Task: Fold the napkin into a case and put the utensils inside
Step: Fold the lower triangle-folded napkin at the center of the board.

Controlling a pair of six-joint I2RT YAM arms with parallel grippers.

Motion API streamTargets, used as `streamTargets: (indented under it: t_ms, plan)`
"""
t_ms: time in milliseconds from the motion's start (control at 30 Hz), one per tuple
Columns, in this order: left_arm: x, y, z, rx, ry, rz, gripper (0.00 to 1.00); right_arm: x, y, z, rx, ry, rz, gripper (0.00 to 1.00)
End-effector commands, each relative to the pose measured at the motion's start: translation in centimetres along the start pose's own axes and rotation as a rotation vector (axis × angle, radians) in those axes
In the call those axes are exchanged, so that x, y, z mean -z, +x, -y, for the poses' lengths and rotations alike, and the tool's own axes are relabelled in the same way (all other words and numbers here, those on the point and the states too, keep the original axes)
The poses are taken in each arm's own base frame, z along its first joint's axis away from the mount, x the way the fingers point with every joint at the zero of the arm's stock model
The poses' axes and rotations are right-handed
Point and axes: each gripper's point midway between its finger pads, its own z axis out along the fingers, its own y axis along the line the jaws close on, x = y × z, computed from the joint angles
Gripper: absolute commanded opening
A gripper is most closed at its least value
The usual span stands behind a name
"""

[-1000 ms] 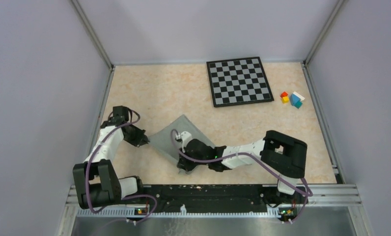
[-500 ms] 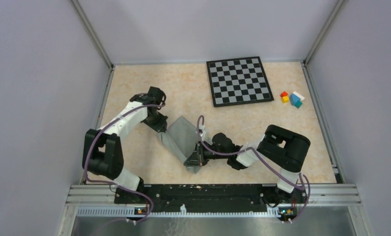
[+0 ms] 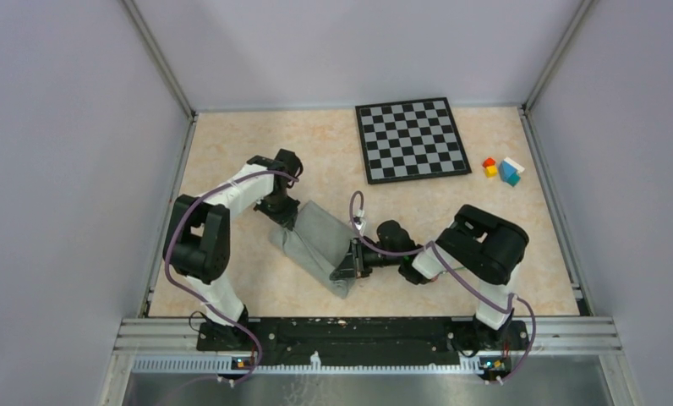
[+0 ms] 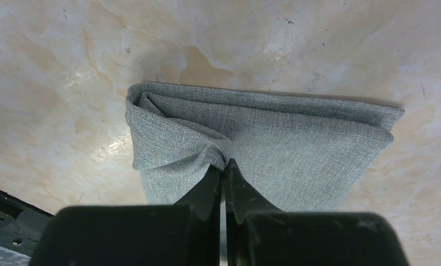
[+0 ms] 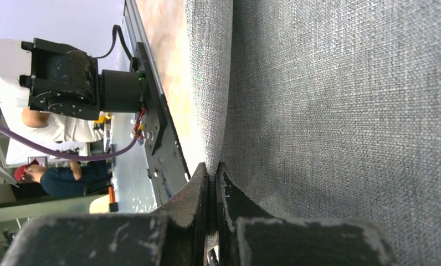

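Napkin (image 3: 314, 239): grey-green cloth folded over into an oblong. It lies slantwise on the table (image 3: 232, 152) in front of the arms, between the two grippers.

Top view only: the whole layout. The left gripper (image 3: 284, 216) is at the cloth's far-left end and the right gripper (image 3: 348, 269) at its near-right end, with both arms bent inward toward each other. The chessboard (image 3: 412, 139) sits at the far edge and the coloured blocks (image 3: 502, 170) far to the right, all well apart from the cloth.

Left wrist view only: the cloth's layers. A straight folded edge runs along the far side. At the left end the layers curl open into a loose loop, and the right end is a slanted point with its layers apart. The weave of the fabric is plain to see.

Right wrist view only: cloth fills most of the frame, with one rounded fold edge running away from the fingers. Beyond it are a strip of marbled tabletop, the black rail (image 5: 160, 138), and a black arm joint (image 5: 68, 77) with a purple cable (image 5: 52, 152).

Left gripper state: fingers pressed together, clamped on a pinch of the napkin's near edge. The fabric puckers into creases right at the tips.

Right gripper state: fingers together as well, nipping the napkin's edge just beside the rounded fold. The cloth begins right at the tips.

Lift: no view shows whether either pinched end is raised off the table.
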Motion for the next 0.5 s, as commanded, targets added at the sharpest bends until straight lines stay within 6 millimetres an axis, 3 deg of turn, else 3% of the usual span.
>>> streamTargets:
  t_ms: [0,300,467]
  plan:
    - [-0.2,-1.7,0.7,0.039,0.013,0.079,0.0,0.0,0.7,0.0,0.036,-0.026,-0.072,0.0]
    - [-1.4,-1.8,-0.1,0.06,-0.055,0.085,0.0,-0.5,-0.1,0.9,0.064,0.009,-0.096,0.0]
    - [-1.8,-1.9,-0.3,0.063,-0.072,0.083,0.0,-0.4,-0.7,1.1,0.087,0.043,-0.094,0.07]
